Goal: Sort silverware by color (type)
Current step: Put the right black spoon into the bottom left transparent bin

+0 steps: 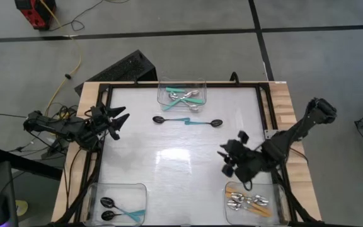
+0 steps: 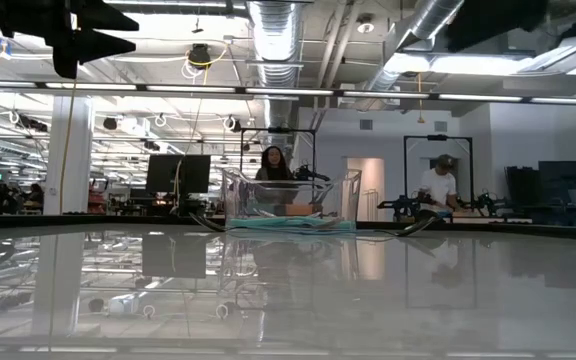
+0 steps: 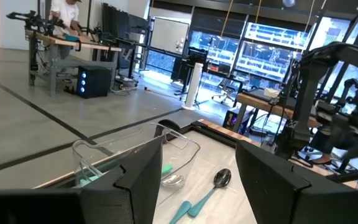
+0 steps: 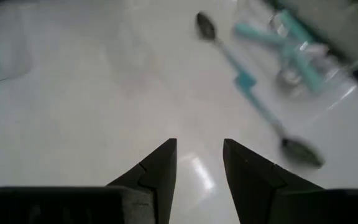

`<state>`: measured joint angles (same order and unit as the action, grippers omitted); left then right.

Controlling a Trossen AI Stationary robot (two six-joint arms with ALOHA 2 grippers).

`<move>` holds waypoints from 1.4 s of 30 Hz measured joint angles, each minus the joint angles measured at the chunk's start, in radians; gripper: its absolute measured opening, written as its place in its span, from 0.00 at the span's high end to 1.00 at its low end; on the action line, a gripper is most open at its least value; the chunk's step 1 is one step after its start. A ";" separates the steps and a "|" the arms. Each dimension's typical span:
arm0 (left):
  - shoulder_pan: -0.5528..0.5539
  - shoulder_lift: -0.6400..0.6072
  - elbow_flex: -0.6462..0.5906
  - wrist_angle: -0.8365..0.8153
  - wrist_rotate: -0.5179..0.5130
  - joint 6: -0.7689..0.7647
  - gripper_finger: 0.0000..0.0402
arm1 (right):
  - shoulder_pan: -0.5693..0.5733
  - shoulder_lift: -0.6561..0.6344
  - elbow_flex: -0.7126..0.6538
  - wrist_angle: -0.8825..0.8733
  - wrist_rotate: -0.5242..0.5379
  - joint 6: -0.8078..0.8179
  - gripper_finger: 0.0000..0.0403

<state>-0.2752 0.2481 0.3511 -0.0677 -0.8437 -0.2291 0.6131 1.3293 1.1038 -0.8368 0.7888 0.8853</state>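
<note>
Two black spoons loose mid-table.
Right gripper hovers short of them, jaws parted, empty; left gripper at the table's left edge, parted, empty.

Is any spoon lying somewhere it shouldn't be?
Yes. Two black-bowled teal spoons lie loose on the table, beside the far bin, handle to handle. Their two matches sit in the near-left bin. Both grippers are empty.
</note>
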 joint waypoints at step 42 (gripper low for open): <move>0.000 0.000 0.000 -0.047 0.053 -0.047 0.53 | -0.654 -0.014 -0.466 1.211 -0.450 -0.859 0.61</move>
<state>-0.2752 0.2481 0.3511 -0.1148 -0.7905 -0.2758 -0.0410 1.3151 0.6374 0.3738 0.3384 0.0262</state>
